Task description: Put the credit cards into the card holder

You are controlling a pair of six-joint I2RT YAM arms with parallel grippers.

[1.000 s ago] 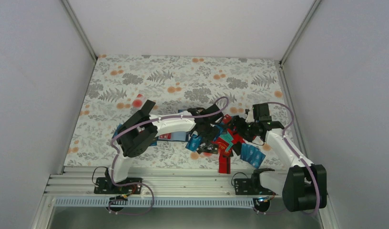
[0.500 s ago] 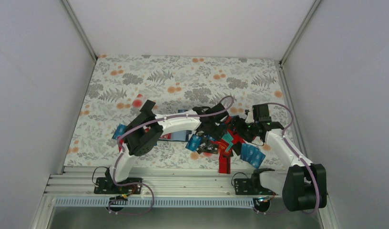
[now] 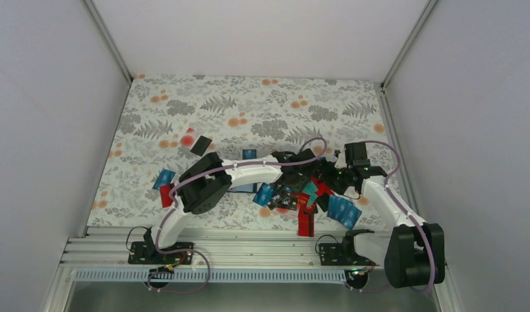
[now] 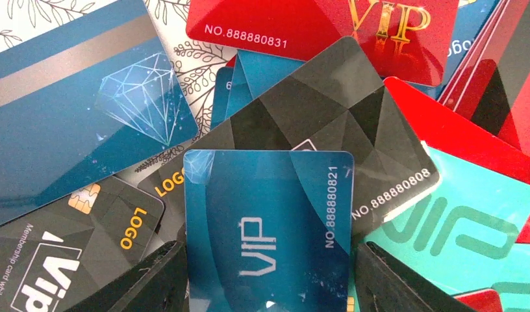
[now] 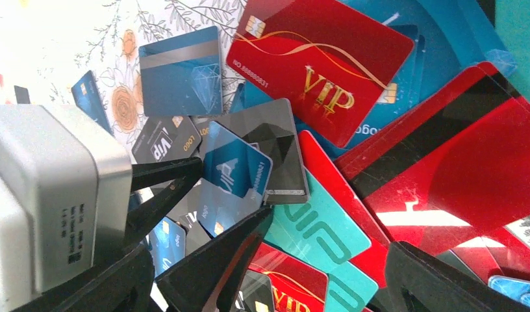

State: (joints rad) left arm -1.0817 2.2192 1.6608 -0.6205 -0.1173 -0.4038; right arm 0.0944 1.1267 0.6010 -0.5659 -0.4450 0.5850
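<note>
Several credit cards [image 3: 306, 195] in blue, red, black and teal lie piled at the right centre. My left gripper [image 4: 269, 260] is down in the pile. Its fingers [image 4: 155, 276] press both long edges of a blue VIP card [image 4: 269, 214], which tilts up off the pile in the right wrist view [image 5: 235, 170]. My right gripper [image 5: 269, 286] hovers open just right of it, over a teal card [image 5: 317, 224] and red cards [image 5: 457, 156]. A dark rectangle [image 3: 201, 145], about the size of a card, lies alone at the back left and looks like a black card.
Loose cards lie left of the pile: blue ones [image 3: 249, 154] [image 3: 164, 177] and a red one [image 3: 166, 195]. A dark blue strip [image 3: 241, 189] shows under the left forearm. White walls close in the flowered cloth [image 3: 184, 104]. The two grippers are nearly touching.
The left arm has stretched further right into the pile, and its elbow has swung off the dark rectangle. Its jaws widened, then narrowed on the blue VIP card. The right arm stayed still.
</note>
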